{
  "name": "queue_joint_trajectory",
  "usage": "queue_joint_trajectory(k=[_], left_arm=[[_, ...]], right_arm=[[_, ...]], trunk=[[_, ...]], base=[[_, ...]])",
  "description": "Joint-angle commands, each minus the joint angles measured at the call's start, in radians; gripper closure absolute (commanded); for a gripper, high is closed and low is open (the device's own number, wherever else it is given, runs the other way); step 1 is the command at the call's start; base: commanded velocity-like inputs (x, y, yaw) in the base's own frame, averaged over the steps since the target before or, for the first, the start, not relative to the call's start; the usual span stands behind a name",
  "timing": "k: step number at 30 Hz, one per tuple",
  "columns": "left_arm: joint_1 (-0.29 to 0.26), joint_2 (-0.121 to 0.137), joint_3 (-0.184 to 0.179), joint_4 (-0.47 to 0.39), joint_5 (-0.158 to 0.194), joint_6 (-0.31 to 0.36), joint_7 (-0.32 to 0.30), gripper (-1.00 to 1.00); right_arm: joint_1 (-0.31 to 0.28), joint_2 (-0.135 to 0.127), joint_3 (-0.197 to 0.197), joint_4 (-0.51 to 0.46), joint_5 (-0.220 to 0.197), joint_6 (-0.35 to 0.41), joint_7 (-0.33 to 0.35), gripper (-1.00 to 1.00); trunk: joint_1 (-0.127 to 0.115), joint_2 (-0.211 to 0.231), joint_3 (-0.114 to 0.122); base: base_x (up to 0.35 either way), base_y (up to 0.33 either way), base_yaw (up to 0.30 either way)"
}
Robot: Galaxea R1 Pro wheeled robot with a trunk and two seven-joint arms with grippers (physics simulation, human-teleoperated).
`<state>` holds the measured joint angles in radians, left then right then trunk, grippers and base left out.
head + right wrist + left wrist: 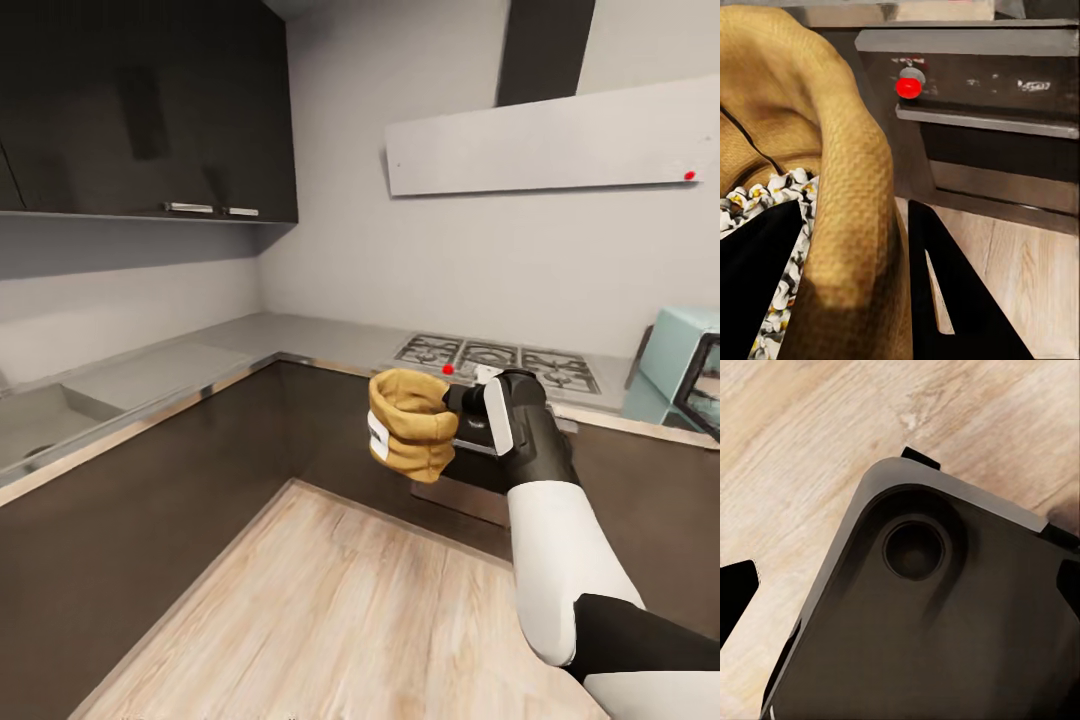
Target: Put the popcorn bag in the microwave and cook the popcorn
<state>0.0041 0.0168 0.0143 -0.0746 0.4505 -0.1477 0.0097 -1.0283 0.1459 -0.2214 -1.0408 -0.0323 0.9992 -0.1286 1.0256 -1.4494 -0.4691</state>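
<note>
My right gripper (457,402) is shut on the rolled rim of the tan popcorn bag (410,425) and holds it in the air in front of the dark cabinets, below the gas hob (500,357). The white label faces left. In the right wrist view the bag (832,150) has its rim between the black fingers (945,285), and pale popcorn (784,225) shows inside. The mint-blue microwave (680,365) stands on the grey countertop (300,340) at the far right, partly cut off. My left gripper (900,592) hangs open above the robot's dark base (945,645).
A sink (40,420) is set into the countertop at the left, with dark upper cabinets (150,100) above. The white slanted hood (550,150) hangs over the hob. A built-in oven (982,112) with a steel handle lies just beyond the bag. Pale wood floor (330,610) stretches ahead.
</note>
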Motion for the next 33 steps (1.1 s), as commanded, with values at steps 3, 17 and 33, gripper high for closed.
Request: queue_joint_trajectory(k=[3, 17, 33], left_arm=[[0.0, 0.0, 0.0, -0.002, 0.001, -0.001, 0.001, -1.0], [0.0, 0.002, 0.001, -0.002, 0.002, -0.001, 0.001, -1.0], [0.0, 0.002, 0.001, -0.002, 0.003, 0.0, 0.001, -1.0]], right_arm=[[-0.001, 0.001, -0.003, 0.0, -0.005, 0.003, -0.005, 1.0], [-0.001, -0.027, -0.001, 0.001, -0.009, 0.004, -0.005, 1.0], [-0.001, -0.029, -0.003, 0.011, -0.012, -0.119, -0.029, 1.0]], trunk=[[-0.001, -0.001, -0.001], [-0.001, -0.001, -0.001], [-0.001, -0.001, -0.001]], base=[[-0.345, 0.0, -0.294], [-0.196, 0.0, -0.294], [0.0, 0.0, -0.294]])
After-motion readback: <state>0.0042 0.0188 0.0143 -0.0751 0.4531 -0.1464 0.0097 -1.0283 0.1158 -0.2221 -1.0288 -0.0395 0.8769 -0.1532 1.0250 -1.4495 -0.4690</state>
